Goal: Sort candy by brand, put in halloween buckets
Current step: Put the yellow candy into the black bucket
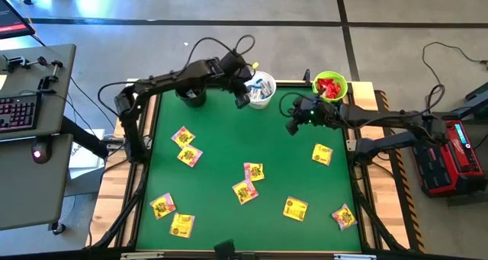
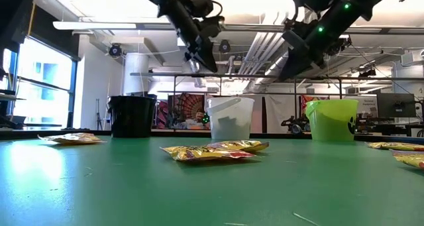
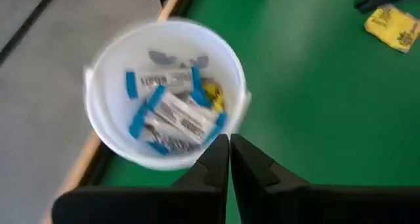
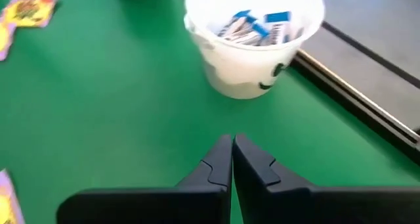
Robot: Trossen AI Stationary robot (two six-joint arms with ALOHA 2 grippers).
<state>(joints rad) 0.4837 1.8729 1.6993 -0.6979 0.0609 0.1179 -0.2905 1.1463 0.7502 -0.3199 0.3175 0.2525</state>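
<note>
Three buckets stand along the table's far edge: black (image 1: 191, 97), white (image 1: 261, 90) and lime green (image 1: 330, 85). The white bucket (image 3: 167, 92) holds slim white-and-blue candy (image 3: 172, 112) and one yellow packet (image 3: 212, 94). Red candy (image 1: 329, 85) fills the green one. Several yellow packets (image 1: 254, 171) lie flat on the green mat. My left gripper (image 1: 244, 100) hovers shut and empty beside the white bucket's near-left rim. My right gripper (image 1: 293, 125), also shut and empty, hangs above the mat, right of and nearer than the white bucket (image 4: 252, 46).
Yellow packets are scattered over the mat's near half, some at the left (image 1: 183, 136), some at the right (image 1: 322, 154) and near edge (image 1: 295, 208). A wooden rim (image 1: 366, 107) frames the mat. A desk with a keyboard (image 1: 17, 111) stands off the table's left.
</note>
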